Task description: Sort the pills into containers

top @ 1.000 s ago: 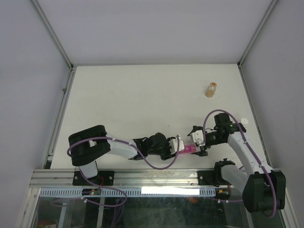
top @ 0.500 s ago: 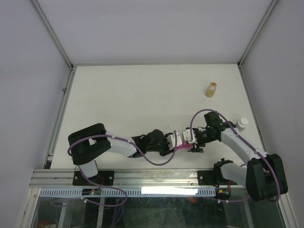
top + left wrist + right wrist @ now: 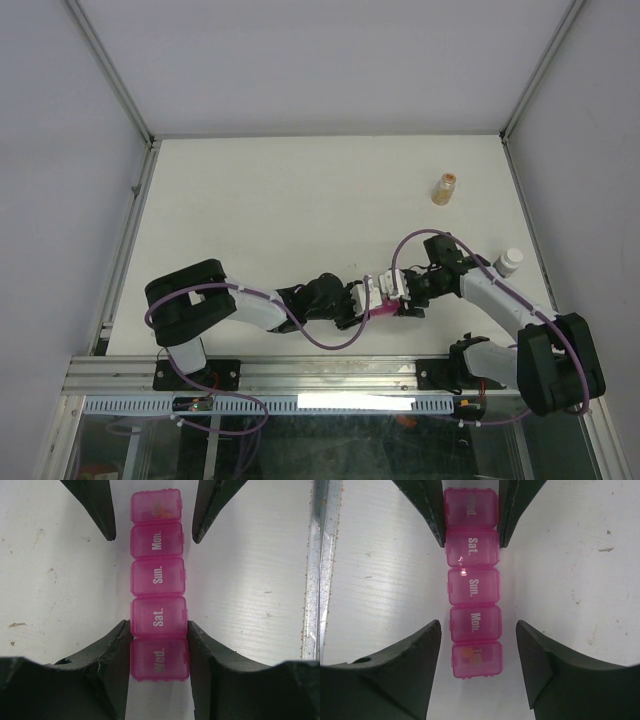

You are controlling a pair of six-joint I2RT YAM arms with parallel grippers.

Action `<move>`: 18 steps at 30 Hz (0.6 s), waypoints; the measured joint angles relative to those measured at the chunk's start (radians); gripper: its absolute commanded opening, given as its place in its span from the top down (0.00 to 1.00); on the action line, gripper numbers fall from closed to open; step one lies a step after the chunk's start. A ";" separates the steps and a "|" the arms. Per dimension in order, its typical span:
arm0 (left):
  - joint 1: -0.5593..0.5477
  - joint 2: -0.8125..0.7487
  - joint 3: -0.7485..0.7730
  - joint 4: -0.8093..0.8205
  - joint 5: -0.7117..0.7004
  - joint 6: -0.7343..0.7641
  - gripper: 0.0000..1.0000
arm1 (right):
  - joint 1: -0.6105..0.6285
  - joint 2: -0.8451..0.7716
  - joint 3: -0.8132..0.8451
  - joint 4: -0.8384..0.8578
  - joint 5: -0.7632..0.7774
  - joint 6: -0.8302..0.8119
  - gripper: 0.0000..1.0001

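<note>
The containers are a magenta strip of small lidded compartments lying flat on the white table, also seen in the right wrist view and from above. Orange pills show through the lid of the end compartment. My left gripper is shut on the strip's "Wed."/"Sat." end, both fingers pressed to its sides. My right gripper straddles the opposite end at "Mon." and stands open, with a gap on each side. From above, the two grippers meet nose to nose over the strip, left and right.
A small amber bottle stands at the back right of the table. A white-capped bottle stands near the right wall beside my right arm. The metal rail of the table's near edge runs close by the strip.
My right gripper has come left onto the strip's free end, and its jaws have narrowed. The right arm has uncovered the white-capped bottle. The left gripper and strip have barely moved.
</note>
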 measured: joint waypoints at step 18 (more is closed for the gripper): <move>0.001 0.007 -0.021 0.055 0.045 0.000 0.77 | 0.012 0.013 -0.018 -0.002 0.002 -0.019 0.44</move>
